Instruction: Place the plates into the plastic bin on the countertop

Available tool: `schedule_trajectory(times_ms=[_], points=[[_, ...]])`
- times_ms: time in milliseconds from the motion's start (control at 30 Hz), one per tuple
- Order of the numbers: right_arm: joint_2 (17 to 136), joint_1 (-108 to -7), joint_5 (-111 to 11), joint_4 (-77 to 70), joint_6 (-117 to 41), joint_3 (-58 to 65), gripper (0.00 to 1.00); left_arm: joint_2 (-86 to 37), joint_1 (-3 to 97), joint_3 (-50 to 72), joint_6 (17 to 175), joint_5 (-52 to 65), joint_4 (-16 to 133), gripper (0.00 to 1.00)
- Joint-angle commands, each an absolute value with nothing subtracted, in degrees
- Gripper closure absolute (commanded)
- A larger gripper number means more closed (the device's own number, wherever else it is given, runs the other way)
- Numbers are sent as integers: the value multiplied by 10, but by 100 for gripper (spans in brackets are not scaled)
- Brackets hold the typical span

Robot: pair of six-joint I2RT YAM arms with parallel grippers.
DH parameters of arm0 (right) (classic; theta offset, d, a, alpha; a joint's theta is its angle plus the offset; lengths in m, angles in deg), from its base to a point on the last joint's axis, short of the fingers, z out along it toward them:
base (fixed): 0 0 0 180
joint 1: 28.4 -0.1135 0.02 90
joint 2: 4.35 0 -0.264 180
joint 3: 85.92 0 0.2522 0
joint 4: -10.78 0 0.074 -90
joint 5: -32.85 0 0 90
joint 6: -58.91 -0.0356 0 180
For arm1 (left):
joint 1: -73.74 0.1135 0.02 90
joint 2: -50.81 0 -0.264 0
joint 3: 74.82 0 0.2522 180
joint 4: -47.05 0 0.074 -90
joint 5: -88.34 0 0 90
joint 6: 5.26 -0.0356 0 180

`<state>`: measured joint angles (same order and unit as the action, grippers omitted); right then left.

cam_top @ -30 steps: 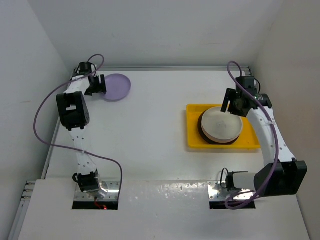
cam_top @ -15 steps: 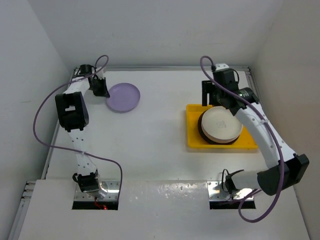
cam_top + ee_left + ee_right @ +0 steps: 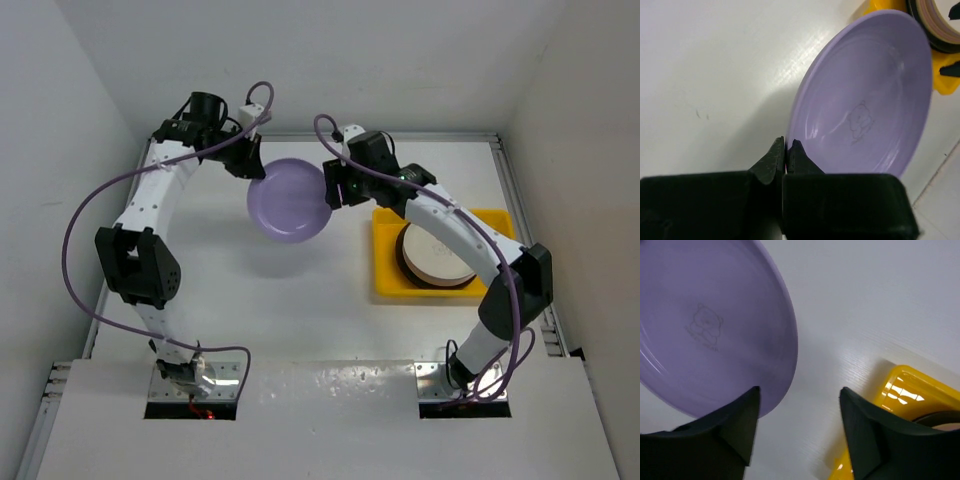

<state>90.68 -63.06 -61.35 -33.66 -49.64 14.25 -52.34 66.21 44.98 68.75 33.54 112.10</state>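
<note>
Top external view puts the round lavender plate (image 3: 290, 200) in the air between the two arms, tilted, its shadow on the plain white countertop (image 3: 300, 330) and well short of the bright yellow rectangular plastic bin (image 3: 385, 282). The left gripper (image 3: 786, 150) is pinched tight on the plate's rim. The right gripper (image 3: 800, 410) is spread wide with nothing in it, and the plate's far edge reaches just into the gap between its fingers (image 3: 735, 420). A stack of plates (image 3: 440, 252) with a cream one on top sits inside the bin; how many it holds cannot be counted. No other loose plate shows, so the task looks nearly done: only this plate remains to be carried over and laid on the stack.
</note>
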Motion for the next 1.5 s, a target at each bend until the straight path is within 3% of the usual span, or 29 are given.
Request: schedule_trajectory(times_ms=[0, 167, 333, 400, 467, 500, 567, 600, 633, 800, 1067, 1400, 1433, 1467], points=[[901, -628, -592, -272, -521, 153, 42, -533, 666, 459, 675, 381, 1188, 100], [897, -629, -590, -226, -552, 97, 62, -523, 656, 470, 675, 428, 1193, 100], [908, -626, -575, -206, -580, 77, 66, -523, 644, 476, 675, 447, 1193, 100], [915, -626, -572, -208, -584, 81, 78, -523, 644, 476, 675, 447, 1193, 100], [908, -623, -578, -210, -587, 82, 100, -523, 644, 476, 670, 441, 1193, 100], [904, -626, -604, -211, -589, 80, 100, -523, 644, 476, 670, 430, 1193, 100], [891, -615, -617, -227, -596, 81, 100, -523, 644, 476, 670, 405, 1193, 55], [879, -599, -627, -239, -602, 84, 100, -523, 644, 476, 670, 375, 1193, 10], [872, -591, -627, -277, -611, 84, 100, -523, 644, 476, 670, 360, 1193, 0], [735, -467, -630, -378, -621, 6, 100, -523, 682, 476, 675, 296, 1188, 0], [570, -250, -690, -519, -625, -145, 100, -528, 722, 464, 680, 303, 1183, 0], [615, -144, -632, -451, -619, -180, 99, -528, 728, 459, 680, 324, 1178, 0], [619, -145, -627, -443, -609, -185, 94, -523, 728, 459, 680, 324, 1178, 0], [622, -144, -627, -437, -605, -193, 78, -523, 734, 453, 680, 331, 1178, 0]])
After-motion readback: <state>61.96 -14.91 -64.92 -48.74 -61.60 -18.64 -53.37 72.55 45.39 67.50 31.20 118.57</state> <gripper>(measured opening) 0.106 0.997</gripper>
